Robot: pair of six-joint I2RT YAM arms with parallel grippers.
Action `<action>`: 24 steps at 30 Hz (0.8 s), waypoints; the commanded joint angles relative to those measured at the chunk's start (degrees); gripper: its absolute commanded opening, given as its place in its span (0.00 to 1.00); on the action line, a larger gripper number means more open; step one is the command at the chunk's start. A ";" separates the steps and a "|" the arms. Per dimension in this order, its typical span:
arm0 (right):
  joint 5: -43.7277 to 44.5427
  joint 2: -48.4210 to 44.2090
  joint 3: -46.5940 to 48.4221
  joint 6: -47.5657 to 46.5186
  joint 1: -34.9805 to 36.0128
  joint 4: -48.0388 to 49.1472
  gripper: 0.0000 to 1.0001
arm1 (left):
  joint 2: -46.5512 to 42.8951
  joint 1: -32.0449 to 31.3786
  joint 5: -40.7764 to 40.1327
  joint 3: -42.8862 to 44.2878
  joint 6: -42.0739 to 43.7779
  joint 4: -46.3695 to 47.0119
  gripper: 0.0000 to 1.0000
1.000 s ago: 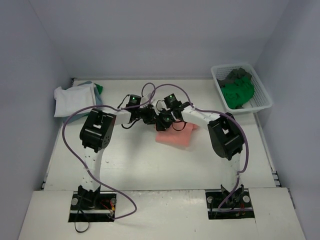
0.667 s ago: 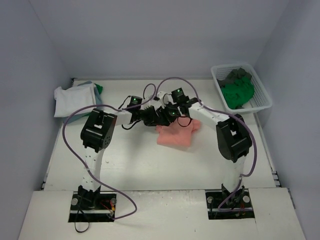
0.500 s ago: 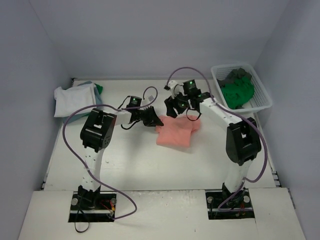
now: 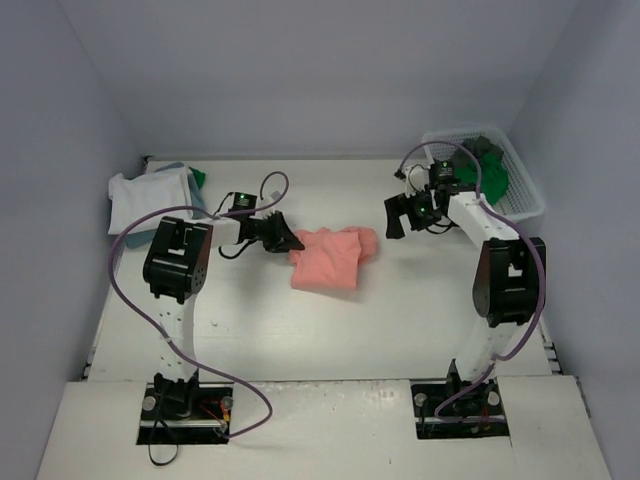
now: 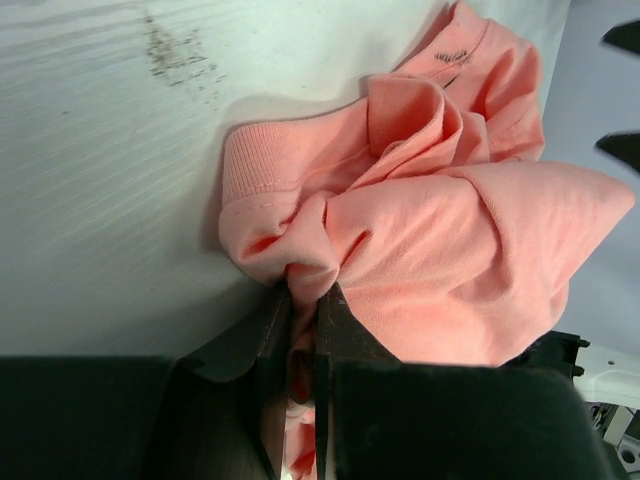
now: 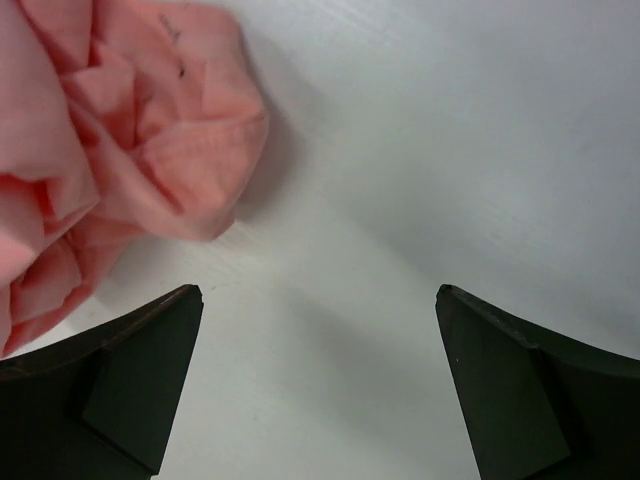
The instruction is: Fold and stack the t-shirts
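Left gripper (image 4: 284, 240): pressed together on a gathered fold at the left edge of the salmon t-shirt (image 4: 328, 258). In the left wrist view the cloth (image 5: 440, 220) is seen squeezed between the jaws of this gripper (image 5: 303, 300).
Right gripper (image 4: 404, 216): spread wide, with nothing held. In the right wrist view only bare surface is seen between the jaws of this gripper (image 6: 318, 300), and the shirt's edge (image 6: 100, 130) lies off to one side, untouched.
Salmon t-shirt: rumpled rather than flat, lying near the middle of the tabletop (image 4: 300, 330) between the two grippers.
Direction from the grippers: the shirt is spread to the right of the left gripper, starting at the pinch. It lies to the left of the right gripper, clearly apart from it.
Long axis: hard to call in this bunched state. The heap is judged to run roughly from near left to far right.
Nearer arm: the left, which is already gripping the cloth.
Other t-shirts: a white one (image 4: 140, 198) is laid at the far left corner, and green (image 4: 492, 178) and dark grey (image 4: 487, 146) ones sit in the basket (image 4: 527, 212) at the far right.
Step judged: the shirt is being dragged or spread out, and no fold is made yet.
Coming move: a second corner on the right side would need to be caught by the right gripper.
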 commanded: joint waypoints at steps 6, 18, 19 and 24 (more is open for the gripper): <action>-24.94 4.29 -2.65 -4.00 1.33 -3.02 1.00 | -1.93 1.56 -8.83 -2.58 5.13 -4.85 0.00; -49.83 21.61 2.18 -3.74 0.90 -2.49 1.00 | -3.07 2.44 -8.65 -3.55 5.57 -4.76 0.00; -50.97 21.79 2.36 -3.56 0.72 -2.40 1.00 | -2.99 2.53 -8.65 -3.64 5.66 -4.85 0.00; -55.48 22.49 2.36 -2.16 0.19 -2.14 1.00 | -2.55 2.53 -8.83 -3.73 5.31 -4.50 0.00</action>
